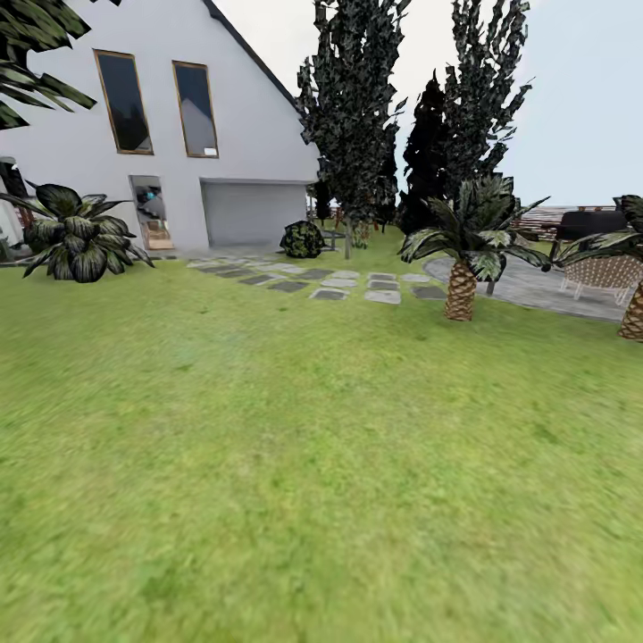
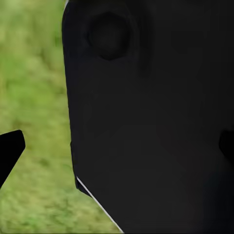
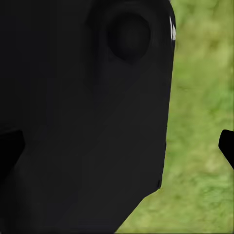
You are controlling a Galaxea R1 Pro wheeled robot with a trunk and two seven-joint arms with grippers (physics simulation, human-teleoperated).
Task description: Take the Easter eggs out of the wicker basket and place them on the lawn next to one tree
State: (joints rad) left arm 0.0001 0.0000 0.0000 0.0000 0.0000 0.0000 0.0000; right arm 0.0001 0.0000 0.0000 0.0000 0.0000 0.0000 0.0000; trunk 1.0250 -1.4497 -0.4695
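Where stepping stones (image 1: 339, 284) end, lawn (image 1: 295, 464), house (image 1: 170, 134)

Lawn (image 1: 313, 464) before house (image 1: 179, 116), palm (image 1: 462, 268) right.

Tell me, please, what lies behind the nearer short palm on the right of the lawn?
Behind the short palm lies grey paving and, farther back, dark cypress-like trees. Its fronds and trunk cover the ground directly behind.

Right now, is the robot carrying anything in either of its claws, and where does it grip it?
Nothing is held. In both wrist views the fingertips stand wide apart, with no egg between them, only lawn and dark robot body behind.
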